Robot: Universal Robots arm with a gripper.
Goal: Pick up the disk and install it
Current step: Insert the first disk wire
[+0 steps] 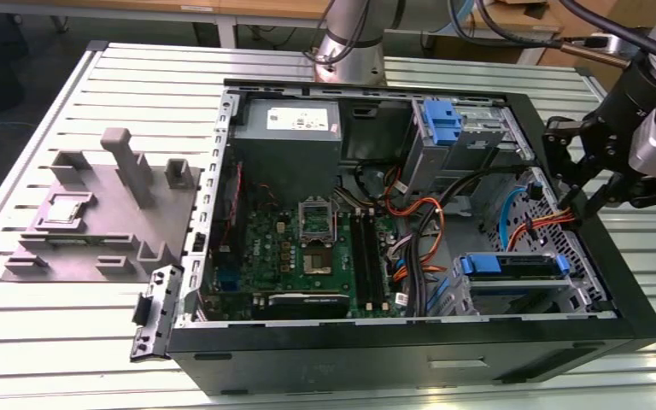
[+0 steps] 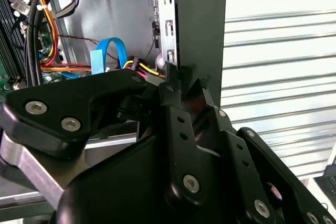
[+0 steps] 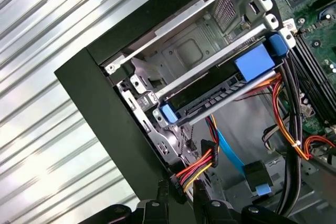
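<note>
The gripper (image 1: 580, 207) is seen at the exterior view's right wall of the open computer case (image 1: 419, 359), its fingertips (image 3: 163, 195) held slightly apart astride the wall's black edge, with nothing clamped between them. The disk (image 1: 512, 265) is found seated in the drive cage (image 1: 471, 299) near that wall, its blue carrier edge facing outward, just beside a bundle of orange and yellow cables (image 3: 197, 169).
</note>
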